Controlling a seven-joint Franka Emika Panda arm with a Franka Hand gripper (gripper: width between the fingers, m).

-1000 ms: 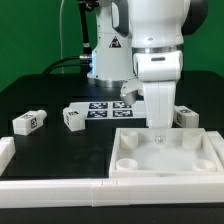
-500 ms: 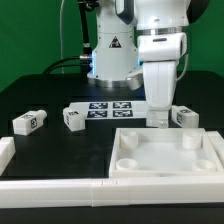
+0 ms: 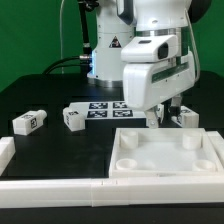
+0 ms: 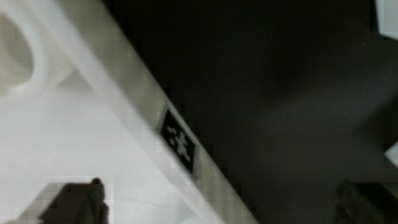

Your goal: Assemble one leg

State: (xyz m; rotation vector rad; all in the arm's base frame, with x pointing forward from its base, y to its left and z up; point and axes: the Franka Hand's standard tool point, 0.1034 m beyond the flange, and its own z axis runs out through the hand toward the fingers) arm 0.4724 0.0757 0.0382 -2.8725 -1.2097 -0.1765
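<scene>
The white tabletop point(image 3: 166, 153) with round corner sockets lies at the exterior view's right front. Three stubby white legs with tags lie on the black table: one point(image 3: 27, 122) at the exterior view's left, one point(image 3: 72, 118) beside the marker board, and one point(image 3: 187, 117) behind the tabletop, partly hidden by the arm. My gripper point(image 3: 160, 119) hangs tilted over the tabletop's back edge, open and empty. In the wrist view the gripper point(image 4: 217, 204) straddles the tabletop's edge point(image 4: 125, 90), where a tag point(image 4: 178, 136) sits; its dark fingers point(image 4: 71, 203) stand wide apart.
The marker board point(image 3: 108, 107) lies in the middle at the back. A low white rail point(image 3: 60, 187) runs along the front, with a white block point(image 3: 5, 152) at the exterior view's left. The robot base point(image 3: 110, 55) stands behind the marker board.
The gripper has risen from the tabletop's far socket area, moved back to the tabletop's rear edge and tilted. The legs and tabletop have not moved.
</scene>
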